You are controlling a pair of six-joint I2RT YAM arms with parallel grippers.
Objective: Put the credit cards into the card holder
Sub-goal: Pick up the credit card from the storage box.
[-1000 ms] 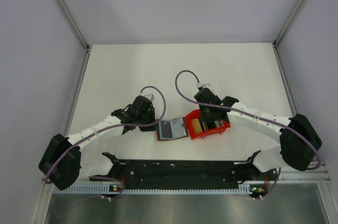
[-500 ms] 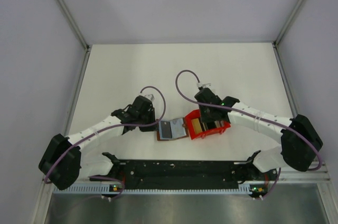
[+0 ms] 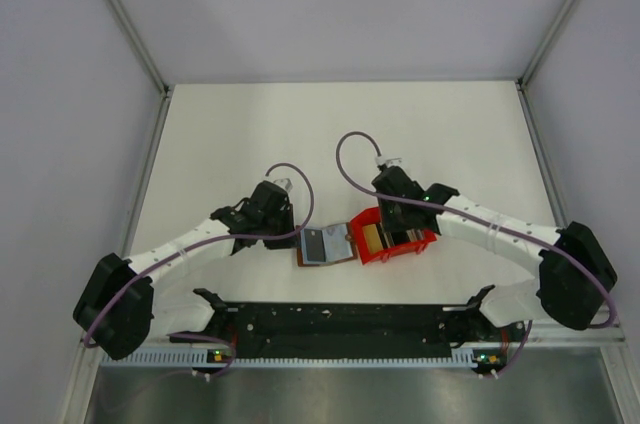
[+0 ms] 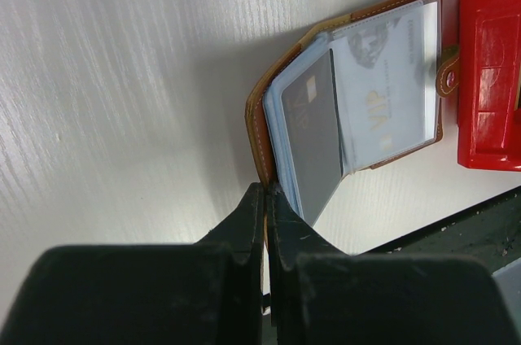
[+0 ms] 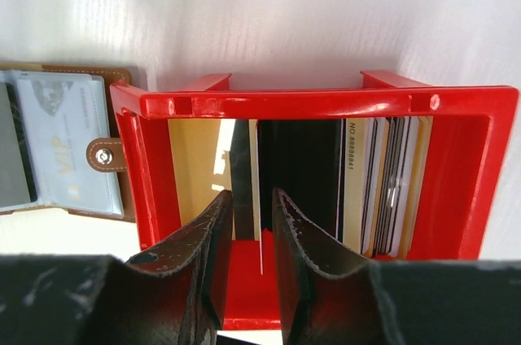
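Right arm's elbow [image 3: 570,289] sits further toward 3 o'clock than second ago; we see right gripper [image 5: 251,198] jaws now parted slightly, straddling one thin card's edge, not pinching; credit cards [image 5: 370,186] stand upright in red box [image 5: 309,103]; left gripper [image 4: 264,197] clamped on cover edge of card holder [image 4: 259,125]; holder lies open at box's 9 o'clock, just beside it.

Left claw [image 4: 265,192] pinched shut, right claw [image 5: 252,200] pointing down (jaws slightly parted), both arms bent inward

White arms [image 3: 180,249], black joints [image 3: 112,304], purple cables [image 3: 352,140]
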